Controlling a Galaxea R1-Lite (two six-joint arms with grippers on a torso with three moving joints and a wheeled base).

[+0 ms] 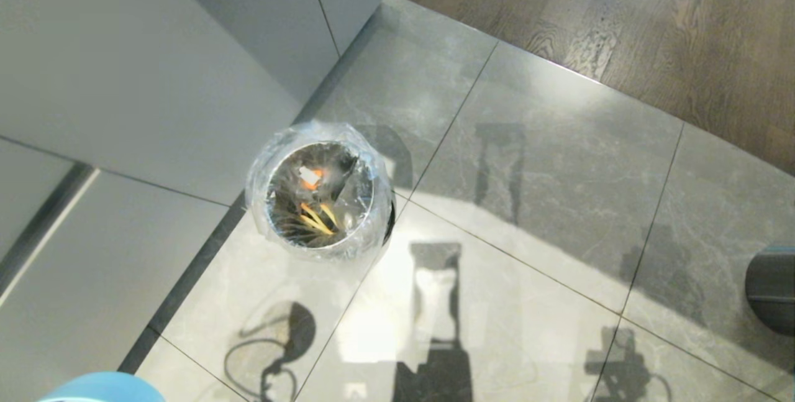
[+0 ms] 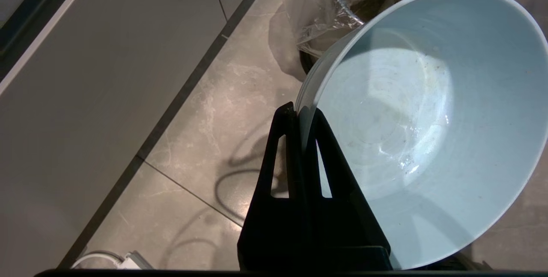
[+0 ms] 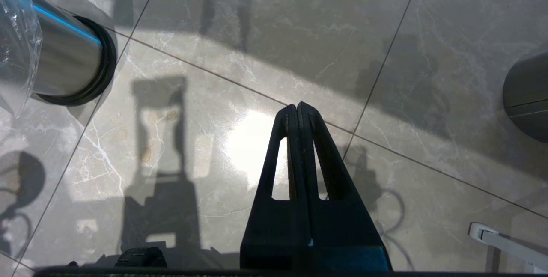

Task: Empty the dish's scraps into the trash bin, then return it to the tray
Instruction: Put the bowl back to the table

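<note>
From the head view, you see the bin [image 1: 320, 194] standing on the grey tile floor [image 1: 528, 203], close to the foot of a grey cabinet [image 1: 155, 66]. A clear bag [image 1: 261, 166] laps over its rim. Down inside lie the scraps [image 1: 317, 215]: a few orange bits and some pale yellow strips. A small piece of the blue dish [image 1: 102, 388] peeks in at the bottom left corner of this view. Wood floor [image 1: 652, 23] starts past the tiles, far from you. From the left wrist view, you see the left claw [image 2: 299, 112] pinched tight on the rim of the dish [image 2: 428, 118], one finger inside the rim and one outside. The dish is tipped up on its side, held over the floor just beside the bin [image 2: 342, 11]. Its inside looks wet and has no food in it. From the right wrist view, you see the right claw [image 3: 297, 108] closed with nothing in it, its fingers pressed together. It hangs over the bare tiles, and the bin [image 3: 64, 67] stands off to one side, well apart from it.
</note>
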